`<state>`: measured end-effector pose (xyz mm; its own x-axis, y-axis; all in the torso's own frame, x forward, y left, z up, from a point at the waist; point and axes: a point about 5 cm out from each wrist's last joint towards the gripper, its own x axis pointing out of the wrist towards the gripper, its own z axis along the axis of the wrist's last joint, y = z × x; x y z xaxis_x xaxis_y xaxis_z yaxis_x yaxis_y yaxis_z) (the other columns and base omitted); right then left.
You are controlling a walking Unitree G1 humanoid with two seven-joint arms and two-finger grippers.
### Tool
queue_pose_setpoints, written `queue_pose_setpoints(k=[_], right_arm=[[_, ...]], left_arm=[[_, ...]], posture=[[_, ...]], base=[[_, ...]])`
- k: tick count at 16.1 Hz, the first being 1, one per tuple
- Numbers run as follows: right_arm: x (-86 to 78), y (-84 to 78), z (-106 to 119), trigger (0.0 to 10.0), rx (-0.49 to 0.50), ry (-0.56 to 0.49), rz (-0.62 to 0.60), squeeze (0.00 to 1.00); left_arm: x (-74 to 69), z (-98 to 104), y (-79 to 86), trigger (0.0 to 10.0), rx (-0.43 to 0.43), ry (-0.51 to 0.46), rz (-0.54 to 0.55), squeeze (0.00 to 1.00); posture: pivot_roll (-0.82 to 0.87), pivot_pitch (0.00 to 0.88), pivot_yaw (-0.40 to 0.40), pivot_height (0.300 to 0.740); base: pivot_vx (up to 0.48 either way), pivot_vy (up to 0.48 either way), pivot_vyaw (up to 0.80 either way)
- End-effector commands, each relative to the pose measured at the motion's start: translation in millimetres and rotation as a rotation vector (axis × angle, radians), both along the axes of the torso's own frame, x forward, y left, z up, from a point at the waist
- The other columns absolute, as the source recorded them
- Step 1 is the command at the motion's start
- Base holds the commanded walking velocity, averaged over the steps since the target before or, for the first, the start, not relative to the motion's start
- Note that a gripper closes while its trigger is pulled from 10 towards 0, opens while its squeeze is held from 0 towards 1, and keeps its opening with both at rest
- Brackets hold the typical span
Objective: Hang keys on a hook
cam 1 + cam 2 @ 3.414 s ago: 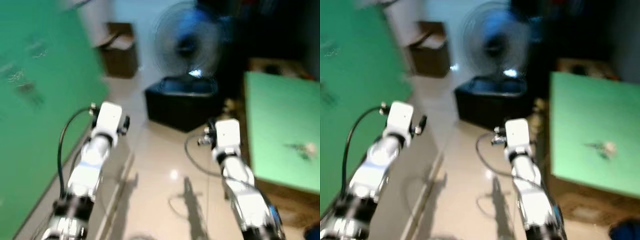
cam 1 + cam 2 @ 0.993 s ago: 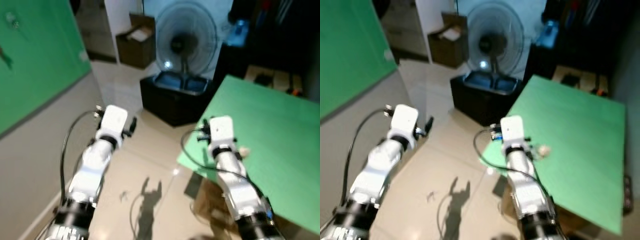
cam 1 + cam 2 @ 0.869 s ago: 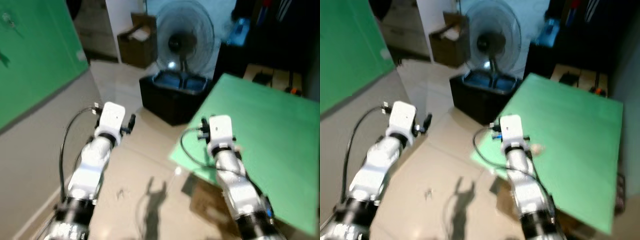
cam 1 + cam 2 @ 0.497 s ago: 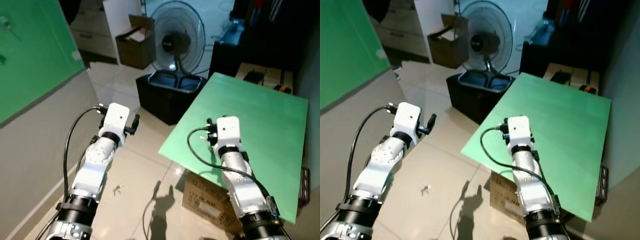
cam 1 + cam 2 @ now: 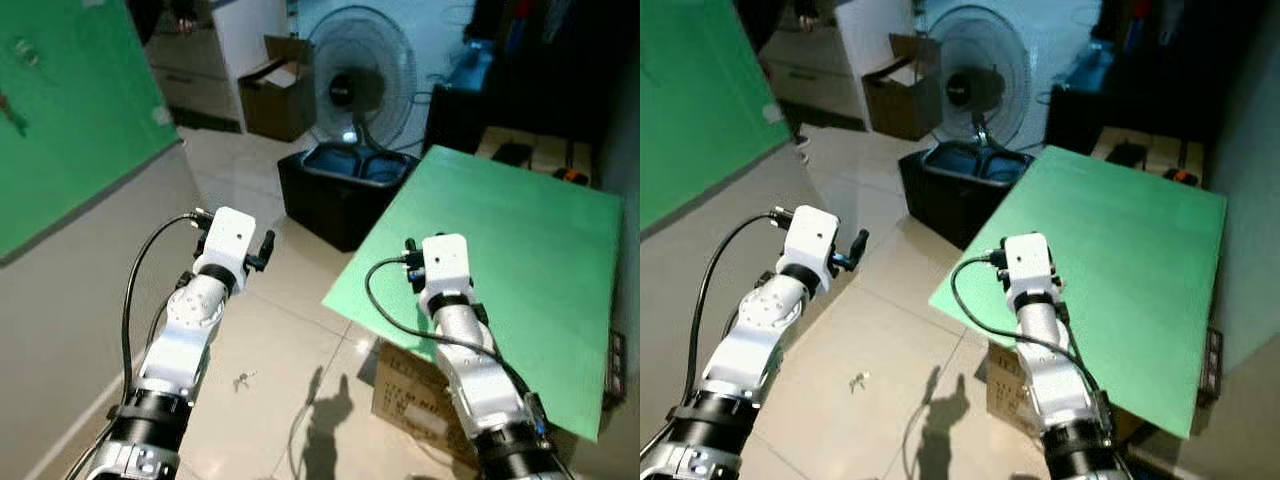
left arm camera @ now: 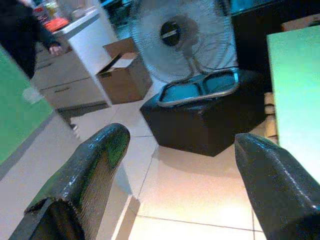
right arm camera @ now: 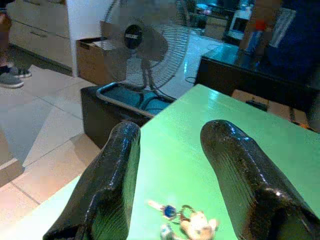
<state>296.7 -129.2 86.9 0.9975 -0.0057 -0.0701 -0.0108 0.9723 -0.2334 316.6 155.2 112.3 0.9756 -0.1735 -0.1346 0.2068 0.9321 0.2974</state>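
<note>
Your right gripper [image 7: 170, 185] has its two black fingers [image 7: 110, 180] spread apart with nothing between them, poised over the near edge of the green table [image 5: 1120, 250]. Through the gap in the right wrist view you can see the keys [image 7: 182, 220] lying flat on the green top, a small bunch with a blue tag and a pale charm, just ahead of the fingertips and not touched. Your left gripper [image 6: 175, 180] is also spread wide and empty, held out over the tiled floor [image 5: 270, 330] and pointing towards the black bin [image 6: 205, 115] and the standing fan [image 6: 175, 35].

You look to be at the reach-for-the-keys step; nothing is picked up yet. Next, bring the right gripper forward and down until the bunch sits between the fingers, then pinch on the ring or charm rather than a single flat key.

A green panel [image 5: 70, 110] stands on your left with small fittings near its top; whether any is the hook cannot be told. A cardboard box [image 5: 285, 85] sits beyond.
</note>
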Motion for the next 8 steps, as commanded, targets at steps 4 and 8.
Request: queue_pose_setpoints(k=[4, 8], right_arm=[[-0.9, -0.5, 1.6, 10.0, 0.001, -0.004, -0.010, 0.00], [-1.0, -0.6, 1.4, 10.0, 0.002, -0.004, -0.020, 0.00]], left_arm=[[2.9, 3.7, -0.5, 10.0, 0.010, -0.013, -0.021, 0.00], [2.3, 2.4, 0.5, 10.0, 0.001, -0.005, -0.016, 0.00]], posture=[[-0.09, 0.000, 0.114, 0.740], [-0.09, 0.000, 0.118, 0.740]], base=[[0.394, -0.269, 0.00], [0.284, -0.217, 0.00]])
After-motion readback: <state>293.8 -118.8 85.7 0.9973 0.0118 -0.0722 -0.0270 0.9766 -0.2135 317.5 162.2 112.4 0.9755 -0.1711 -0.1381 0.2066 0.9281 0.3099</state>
